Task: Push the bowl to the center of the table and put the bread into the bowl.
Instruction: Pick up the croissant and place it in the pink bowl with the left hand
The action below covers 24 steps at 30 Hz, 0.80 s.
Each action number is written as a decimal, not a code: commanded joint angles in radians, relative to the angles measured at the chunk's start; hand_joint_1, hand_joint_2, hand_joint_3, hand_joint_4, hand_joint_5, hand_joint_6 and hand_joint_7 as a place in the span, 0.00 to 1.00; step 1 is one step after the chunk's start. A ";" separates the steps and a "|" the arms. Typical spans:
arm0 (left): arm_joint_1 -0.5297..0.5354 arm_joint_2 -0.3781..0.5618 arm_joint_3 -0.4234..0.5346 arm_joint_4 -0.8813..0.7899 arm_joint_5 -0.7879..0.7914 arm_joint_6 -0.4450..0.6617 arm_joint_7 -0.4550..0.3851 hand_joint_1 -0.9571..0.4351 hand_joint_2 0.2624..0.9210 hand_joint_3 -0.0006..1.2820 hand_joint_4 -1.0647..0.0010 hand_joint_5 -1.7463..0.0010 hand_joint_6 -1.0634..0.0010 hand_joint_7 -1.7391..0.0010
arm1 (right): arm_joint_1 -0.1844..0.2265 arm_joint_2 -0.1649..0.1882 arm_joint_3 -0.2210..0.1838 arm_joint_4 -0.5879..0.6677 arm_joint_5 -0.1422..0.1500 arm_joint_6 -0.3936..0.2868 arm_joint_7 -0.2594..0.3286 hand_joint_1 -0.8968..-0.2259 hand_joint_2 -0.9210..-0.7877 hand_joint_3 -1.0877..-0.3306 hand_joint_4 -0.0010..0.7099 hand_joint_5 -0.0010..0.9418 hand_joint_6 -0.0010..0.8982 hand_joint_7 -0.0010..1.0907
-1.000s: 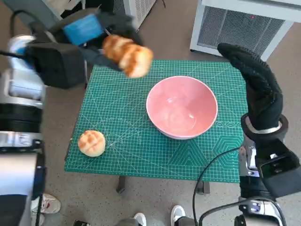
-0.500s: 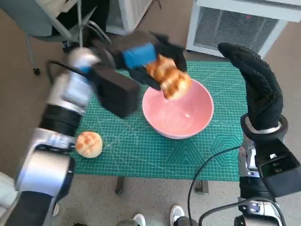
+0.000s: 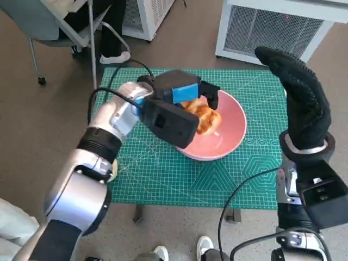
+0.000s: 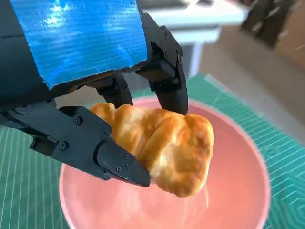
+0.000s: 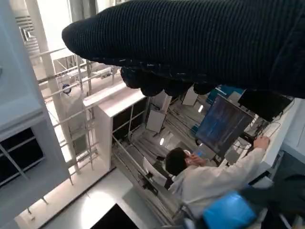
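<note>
The blue-taped black left hand (image 3: 182, 98) pinches the golden braided bread roll (image 3: 202, 117) directly above the hollow of the glossy pink bowl (image 3: 231, 136), so release calls for letting go straight downward. The black-gloved right hand (image 3: 299, 98) stands upright beside the bowl, fingers extended together, holding nothing.

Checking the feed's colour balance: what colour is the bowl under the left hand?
Pink, the bowl shows plainly in the left wrist view, below the held bread.

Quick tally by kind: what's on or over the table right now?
Bread: 2, one held by the left hand over the bowl, one on the mat partly under the left arm
Bowl: 1, pink
Mat: 1, green
Total: 4 in view; the left arm covers part of the mat, so anything fully hidden under it goes uncounted.
</note>
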 commanded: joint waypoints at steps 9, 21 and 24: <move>-0.013 0.015 0.045 -0.020 -0.064 0.091 -0.195 0.44 0.99 0.03 0.94 0.99 0.90 0.90 | 0.035 -0.018 -0.012 -0.025 -0.035 0.016 -0.023 0.49 0.00 0.37 0.40 0.00 0.00 0.54; 0.065 0.176 0.151 -0.174 -0.192 -0.069 -0.278 0.31 1.00 0.05 0.99 1.00 0.96 0.94 | 0.029 -0.011 -0.006 -0.013 -0.051 0.009 -0.035 0.49 0.00 0.36 0.39 0.00 0.00 0.53; 0.099 0.221 0.188 -0.223 -0.244 -0.117 -0.309 0.31 1.00 0.05 0.97 0.99 0.92 0.93 | 0.029 -0.010 -0.004 -0.013 -0.050 0.009 -0.036 0.49 0.00 0.36 0.39 0.00 0.00 0.53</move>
